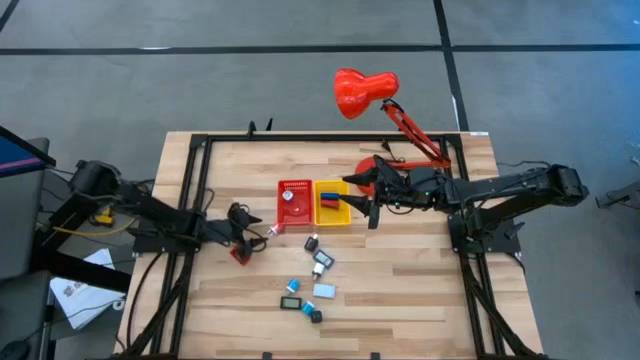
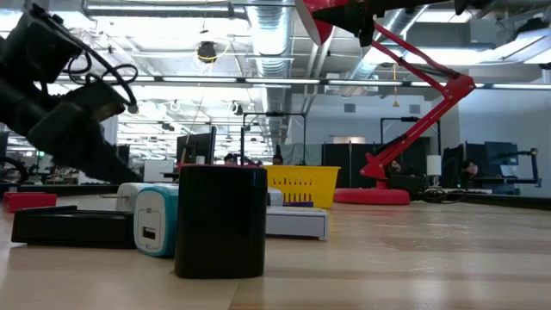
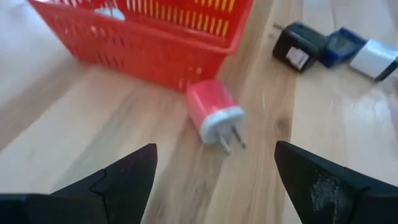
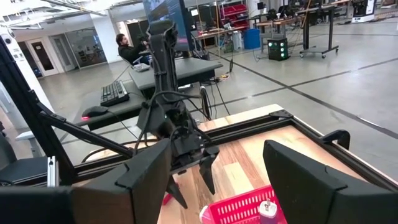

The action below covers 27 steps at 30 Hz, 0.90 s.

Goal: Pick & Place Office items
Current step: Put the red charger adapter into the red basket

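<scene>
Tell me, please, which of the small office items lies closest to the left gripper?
The red-and-white plug adapter, lying beside the red bin, directly ahead of the open left gripper; the other pieces sit farther off.

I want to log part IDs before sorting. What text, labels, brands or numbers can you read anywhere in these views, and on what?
None can be read.
black adapter: pale label, print too blurred.
paper beside the table: print too small.
red charger: no marking visible.

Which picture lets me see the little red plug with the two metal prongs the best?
The left wrist view: the small red and white plug adapter lies large and unblocked on the wood, prongs showing, just beside the red plastic basket. The high view shows it only as a tiny speck. I cannot pick it out in the low or right wrist views.
</scene>
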Available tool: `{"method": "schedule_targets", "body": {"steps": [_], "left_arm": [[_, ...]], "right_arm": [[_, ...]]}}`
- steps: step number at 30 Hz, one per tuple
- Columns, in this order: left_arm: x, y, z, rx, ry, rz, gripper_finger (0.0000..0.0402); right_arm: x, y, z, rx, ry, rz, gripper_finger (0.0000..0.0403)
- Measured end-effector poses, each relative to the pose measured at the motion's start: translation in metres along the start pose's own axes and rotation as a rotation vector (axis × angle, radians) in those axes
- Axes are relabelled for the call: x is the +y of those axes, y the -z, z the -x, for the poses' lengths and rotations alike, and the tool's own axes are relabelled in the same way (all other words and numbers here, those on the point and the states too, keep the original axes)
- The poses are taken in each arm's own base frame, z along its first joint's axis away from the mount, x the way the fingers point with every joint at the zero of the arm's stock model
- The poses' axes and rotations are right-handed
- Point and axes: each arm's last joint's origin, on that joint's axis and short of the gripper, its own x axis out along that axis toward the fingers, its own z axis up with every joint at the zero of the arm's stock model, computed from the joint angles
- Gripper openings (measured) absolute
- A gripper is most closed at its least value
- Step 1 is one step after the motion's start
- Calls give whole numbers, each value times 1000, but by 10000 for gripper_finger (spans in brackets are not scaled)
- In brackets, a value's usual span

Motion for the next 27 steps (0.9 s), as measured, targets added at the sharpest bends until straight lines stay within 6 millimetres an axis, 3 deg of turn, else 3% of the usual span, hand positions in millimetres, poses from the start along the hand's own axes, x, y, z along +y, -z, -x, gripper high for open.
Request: {"method": "schedule_targets", "body": {"steps": [5,16,27], "left_arm": [[-6,4,-7,-76,-76,-4,319],[-32,11,-43,13,-108,-92,319],[-30,16,-46,-23,-118,-67,319]], "right_arm": [[0,0,0,0,0,0,249],[-2,0,0,0,6,-20,249],[-2,0,0,3,7,-27,249]]}}
